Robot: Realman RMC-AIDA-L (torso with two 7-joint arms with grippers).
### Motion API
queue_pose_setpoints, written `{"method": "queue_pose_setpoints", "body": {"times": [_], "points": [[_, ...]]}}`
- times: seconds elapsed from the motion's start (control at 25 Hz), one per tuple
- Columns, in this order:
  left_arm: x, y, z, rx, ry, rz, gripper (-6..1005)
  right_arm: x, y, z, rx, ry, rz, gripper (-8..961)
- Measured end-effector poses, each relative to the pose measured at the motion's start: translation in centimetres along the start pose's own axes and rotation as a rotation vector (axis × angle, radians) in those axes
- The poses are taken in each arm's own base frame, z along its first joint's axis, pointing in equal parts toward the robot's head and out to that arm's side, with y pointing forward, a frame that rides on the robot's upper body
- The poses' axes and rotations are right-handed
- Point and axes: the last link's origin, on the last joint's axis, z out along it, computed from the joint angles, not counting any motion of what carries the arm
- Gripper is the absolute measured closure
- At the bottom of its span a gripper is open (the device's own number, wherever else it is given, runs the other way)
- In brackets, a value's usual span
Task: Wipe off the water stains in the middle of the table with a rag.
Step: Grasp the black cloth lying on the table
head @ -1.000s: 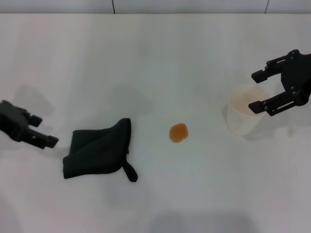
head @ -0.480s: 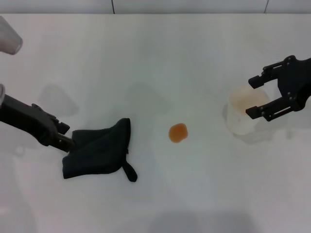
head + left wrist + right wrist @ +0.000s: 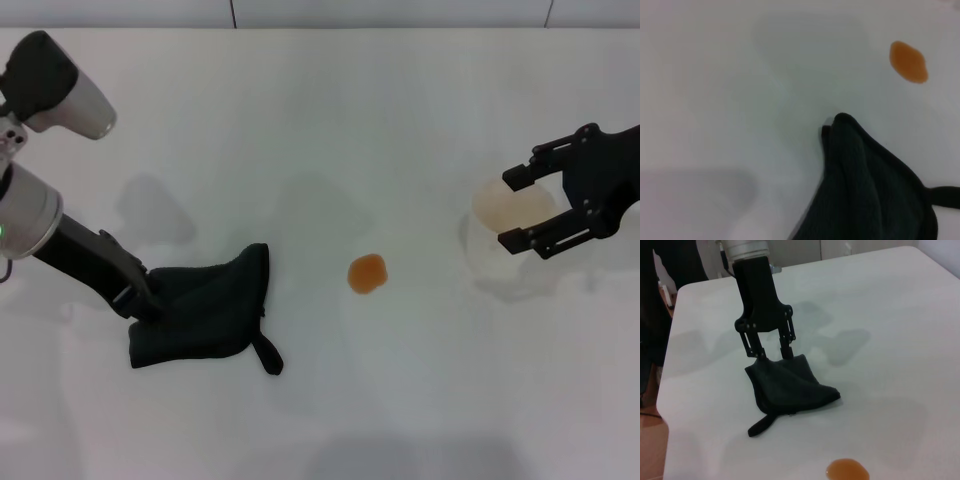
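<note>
Under left pincer point(image 3: 771, 354): rag point(image 3: 200, 312).

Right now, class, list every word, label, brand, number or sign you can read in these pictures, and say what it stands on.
None: no readable text shows in any view.
Rag: plain black, no label seen.
Cup: plain white, no print.
Table: bare white, with only the orange stain.
Left gripper and right gripper: black, no markings legible.
</note>
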Motion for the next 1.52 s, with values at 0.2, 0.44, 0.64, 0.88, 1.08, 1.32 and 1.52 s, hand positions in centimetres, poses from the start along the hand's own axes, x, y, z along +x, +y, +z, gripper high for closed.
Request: {"method": "queue_pose_setpoints", "body": {"times": [0.2, 0.44, 0.64, 0.88, 1.08, 1.32, 1.52], "points": [[0.2, -0.2, 0.1, 0.011, 0.009, -0.003, 431, 0.1, 0.1, 0.1, -0.005, 0.001, 0.002, 160], [0.6, -0.1, 0.5, 0.013, 0.004, -0.002, 456, 0.0, 0.2, 0.3, -0.008, 0.006, -0.003, 160], [1.1, -0.2, 0.8, 0.034, -0.003, -0.015, 542, -0.1, 0.2, 0.5, -0.007, 0.001, -0.005, 160], [1.7, 0.2, 1.0, 0.029, -0.023, -0.004, 776, -0.1, 0.3, 0.7, -0.012, -0.002, -0.004, 159], [2.4, 0.6, 1.1, 0.024, -0.025, 0.008, 895, -0.1, 0.4, 0.9, -0.019, 0.004, -0.002, 159], [2.5, 0.9, 1.3, 0.017, -0.05, 0.017, 921, -0.1, 0.5, 1.0, -0.025, 0.005, -0.002, 160], [2.4, 0.9, 1.3, 0.016, -0.061, 0.013, 902, -0.1, 0.6, 1.2, -0.028, 0.009, -0.004, 160]]}}
